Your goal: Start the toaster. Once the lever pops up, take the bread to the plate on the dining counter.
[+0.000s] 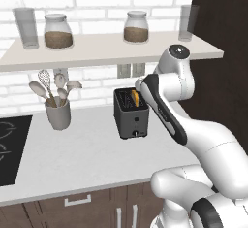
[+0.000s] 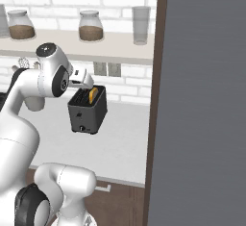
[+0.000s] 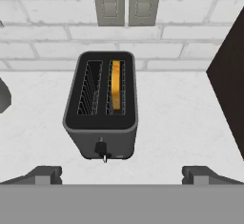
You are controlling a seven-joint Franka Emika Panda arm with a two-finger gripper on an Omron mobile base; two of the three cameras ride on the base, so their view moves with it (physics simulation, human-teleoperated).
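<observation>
The end effector (image 3: pixel 122 173), fingers spread apart and empty, is held above the toaster (image 3: pixel 101 106), whose right slot holds the bread (image 3: pixel 116 90), ready for its lever.

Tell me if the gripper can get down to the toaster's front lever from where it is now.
Probably yes. The gripper is open above the toaster, and nothing lies between its fingertips and the lever on the front face.
</observation>
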